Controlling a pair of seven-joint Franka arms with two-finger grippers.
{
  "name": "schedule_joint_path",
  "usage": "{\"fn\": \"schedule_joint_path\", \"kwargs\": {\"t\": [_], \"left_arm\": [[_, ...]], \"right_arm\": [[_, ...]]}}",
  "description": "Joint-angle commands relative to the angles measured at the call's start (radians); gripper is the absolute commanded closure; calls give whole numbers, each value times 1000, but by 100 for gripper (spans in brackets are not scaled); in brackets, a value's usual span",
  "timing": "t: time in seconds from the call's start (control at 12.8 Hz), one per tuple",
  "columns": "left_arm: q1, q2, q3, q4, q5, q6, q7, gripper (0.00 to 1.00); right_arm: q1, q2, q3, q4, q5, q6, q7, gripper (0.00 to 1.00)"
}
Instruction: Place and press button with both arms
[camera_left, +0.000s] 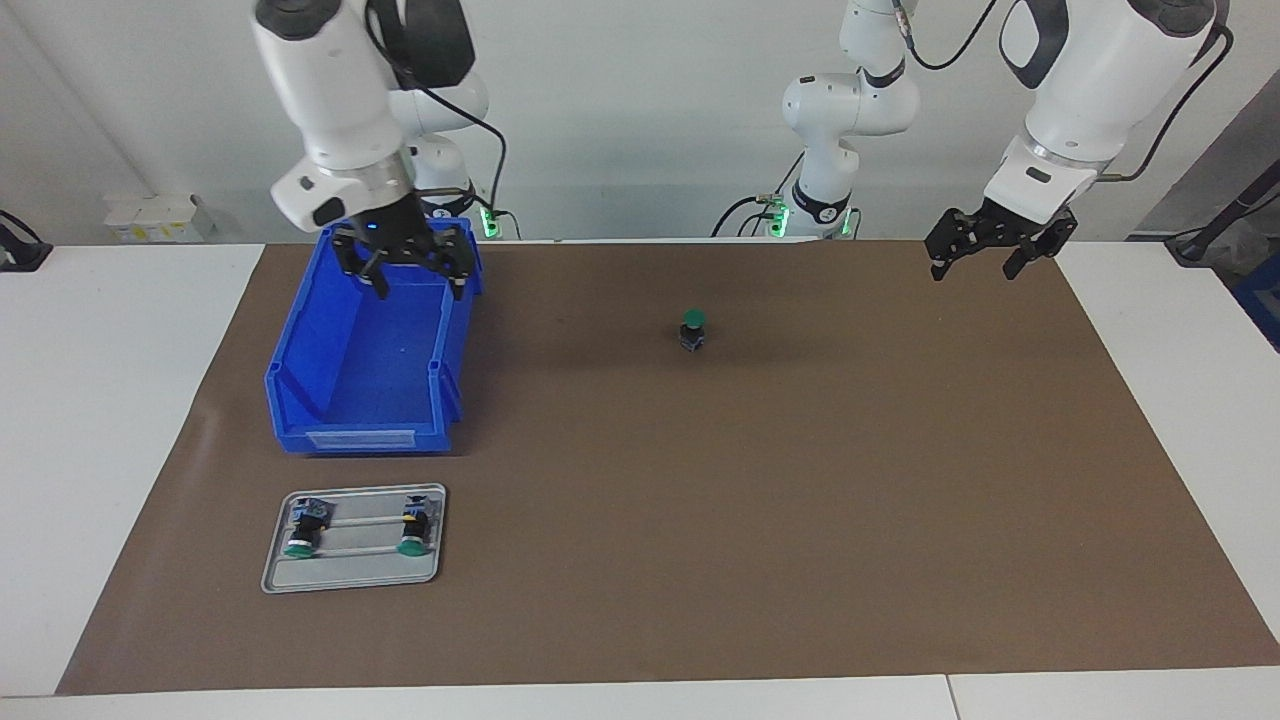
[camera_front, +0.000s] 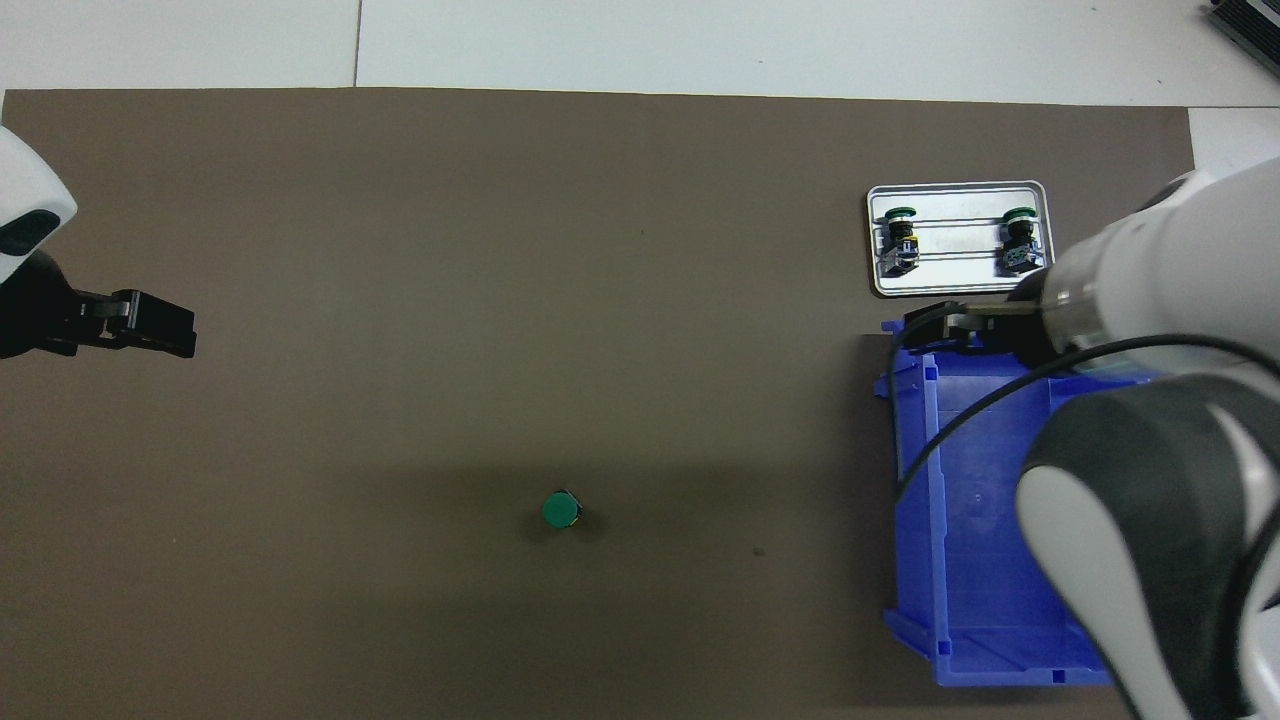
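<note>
Standing upright – green-capped button (camera_left: 692, 328), black body, left tool (camera_left: 983, 247) and right tool (camera_left: 408, 262) both wide.

Tray (camera_left: 352, 578) lies farther from the robots than bin (camera_left: 300, 340).

Bare mat (camera_left: 800, 480) all around the upright button (camera_left: 692, 329) — blue bin (camera_left: 370, 350) well apart.

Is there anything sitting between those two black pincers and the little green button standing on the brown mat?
Nothing visible. The button stands alone on bare mat. The left pincer hangs over the mat's edge; the right pincer is over the blue bin.
</note>
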Motion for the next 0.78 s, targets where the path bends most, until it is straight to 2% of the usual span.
{"fn": "schedule_joint_path", "kwargs": {"t": [0.0,0.16,0.31,0.47,0.7], "left_arm": [[-29,-45,9,-50,-7,5,16,0],[-29,-45,11,-47,-7,3,12,0],[-12,-45,20,-47,-7,1,10,0],[20,-45,24,-47,-7,2,10,0],[40,-44,24,-47,-7,2,10,0]], "right_arm": [[196,17,1,-103,7,124,248,0],[344,99,3,-101,6,206,427,0],[443,146,3,-103,4,270,576,0],[515,181,1,-101,1,331,688,0],[543,253,1,-101,-11,437,772,0]]}}
